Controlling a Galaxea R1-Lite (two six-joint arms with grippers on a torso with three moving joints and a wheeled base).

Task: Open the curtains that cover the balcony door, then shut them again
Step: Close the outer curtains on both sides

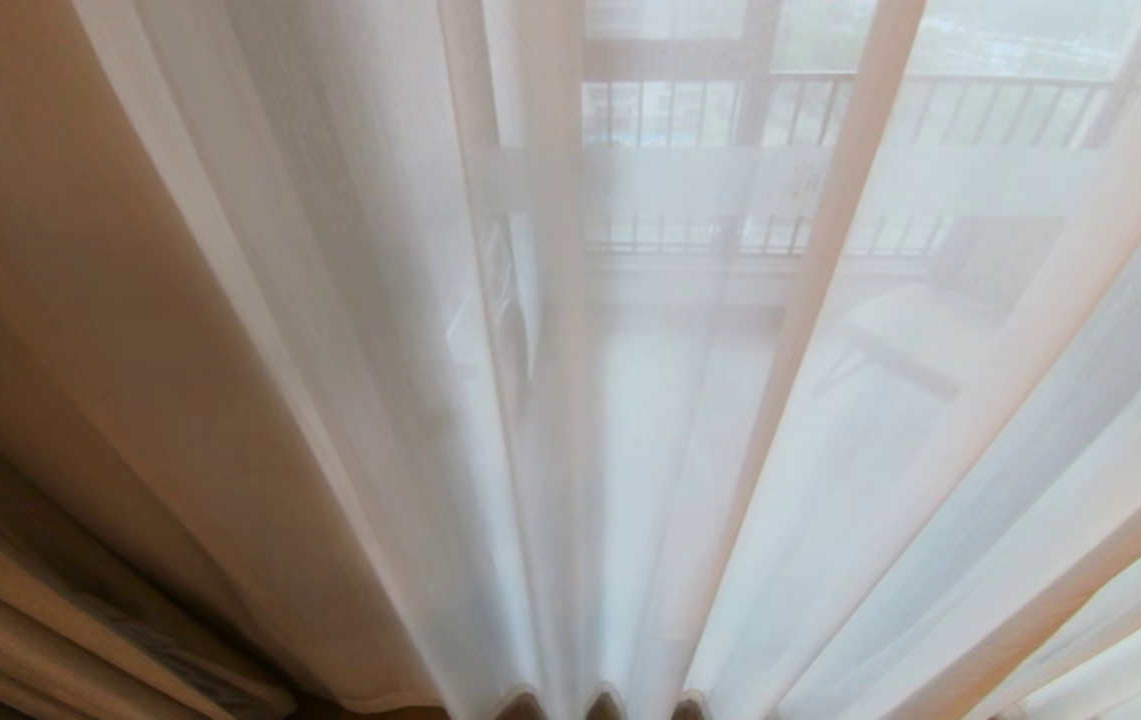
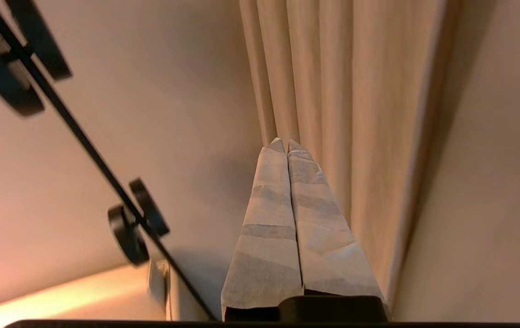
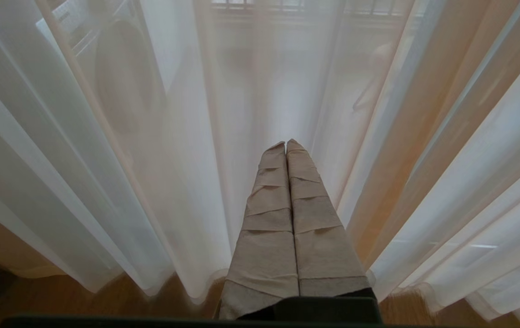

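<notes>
The curtains fill the head view. Thin white sheers [image 1: 630, 450] hang drawn across the middle and right, and the thick beige drape [image 1: 60, 350] is bunched at the left. Through the sheers the balcony door shows dimly, with its frosted band [image 1: 690, 180]. Neither arm appears in the head view. My left gripper [image 2: 286, 145] is shut and empty, its taped fingers pointing at the pleated beige drape [image 2: 355, 91] beside a wall, apart from the fabric. The right gripper [image 3: 285, 145] is shut and empty, low before the sheers [image 3: 173, 159], near their hem.
A thin black rod with round black discs [image 2: 136, 223] crosses in front of the plain wall [image 2: 150, 91] beside the drape. Wooden floor [image 3: 82, 300] lies under the sheers' hem. Beyond the glass are a black railing [image 1: 980, 110] and a chair [image 1: 930, 330].
</notes>
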